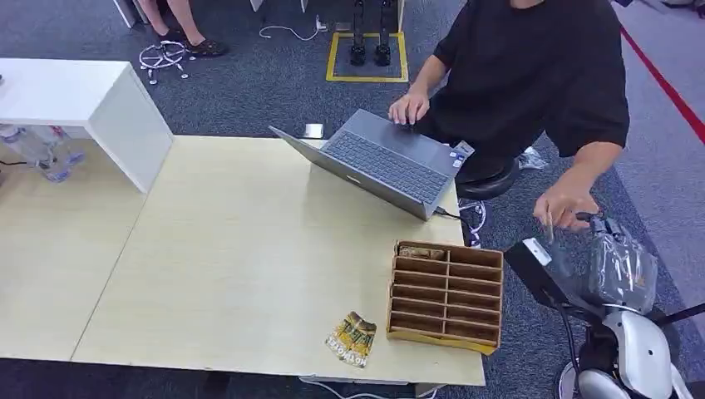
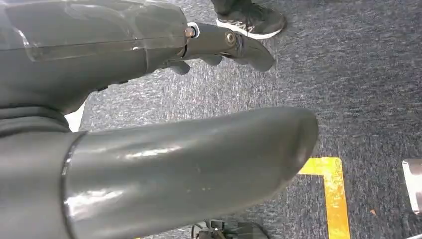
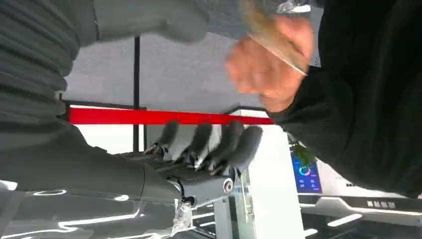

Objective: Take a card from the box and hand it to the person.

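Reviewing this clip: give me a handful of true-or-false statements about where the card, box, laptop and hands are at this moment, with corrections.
1. The wooden box stands near the table's front right corner. True.
2. A person's hand holds a card above the robot's right hand. True.
3. The right hand grips the card. False: its fingers are spread and hold nothing; the person has the card.
4. The laptop is closed. False: it is open, with the person's other hand on it.
5. A printed packet lies on the table beside the box. True.
6. The left hand rests on the table. False: it hangs over carpet.
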{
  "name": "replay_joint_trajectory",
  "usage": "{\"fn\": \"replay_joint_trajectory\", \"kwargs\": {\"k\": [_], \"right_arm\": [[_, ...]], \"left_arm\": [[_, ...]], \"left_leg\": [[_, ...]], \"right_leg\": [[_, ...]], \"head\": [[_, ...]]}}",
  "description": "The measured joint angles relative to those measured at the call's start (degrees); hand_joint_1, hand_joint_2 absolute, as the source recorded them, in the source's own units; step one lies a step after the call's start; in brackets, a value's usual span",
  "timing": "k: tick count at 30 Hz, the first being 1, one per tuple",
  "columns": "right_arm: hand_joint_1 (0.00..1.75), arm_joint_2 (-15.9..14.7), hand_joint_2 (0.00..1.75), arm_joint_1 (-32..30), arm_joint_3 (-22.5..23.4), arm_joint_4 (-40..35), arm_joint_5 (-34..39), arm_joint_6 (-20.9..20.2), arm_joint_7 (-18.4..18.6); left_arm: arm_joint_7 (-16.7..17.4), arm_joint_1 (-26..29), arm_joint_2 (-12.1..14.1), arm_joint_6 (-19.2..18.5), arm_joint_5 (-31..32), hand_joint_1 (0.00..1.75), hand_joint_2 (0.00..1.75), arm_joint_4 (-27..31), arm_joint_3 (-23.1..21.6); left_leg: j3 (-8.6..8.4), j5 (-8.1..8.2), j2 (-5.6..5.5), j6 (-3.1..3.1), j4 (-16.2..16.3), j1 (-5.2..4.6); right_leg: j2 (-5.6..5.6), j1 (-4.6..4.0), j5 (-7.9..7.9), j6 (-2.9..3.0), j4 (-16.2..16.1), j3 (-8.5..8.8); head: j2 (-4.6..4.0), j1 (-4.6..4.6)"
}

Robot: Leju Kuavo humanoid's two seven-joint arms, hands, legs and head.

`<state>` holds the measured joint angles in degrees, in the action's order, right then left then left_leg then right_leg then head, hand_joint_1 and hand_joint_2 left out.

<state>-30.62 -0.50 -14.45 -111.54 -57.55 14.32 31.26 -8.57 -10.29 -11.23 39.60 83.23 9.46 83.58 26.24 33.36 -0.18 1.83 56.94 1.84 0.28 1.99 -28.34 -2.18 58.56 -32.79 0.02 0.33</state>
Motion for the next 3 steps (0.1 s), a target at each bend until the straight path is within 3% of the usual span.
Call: {"fn": "replay_joint_trajectory", "kwargs": {"k": [3], "right_arm": [[0.00, 0.0, 1.75, -0.3, 0.0, 0.0, 0.0, -0.2, 0.4]], "left_arm": [[0.2, 0.0, 0.0, 0.0, 0.1, 0.00, 0.00, 0.0, 0.0]], "left_leg": [[0.02, 0.00, 0.00, 0.00, 0.0, 0.00]], "right_leg": [[0.00, 0.00, 0.00, 0.00, 0.0, 0.01]], "head": [[0.00, 0.00]]}}
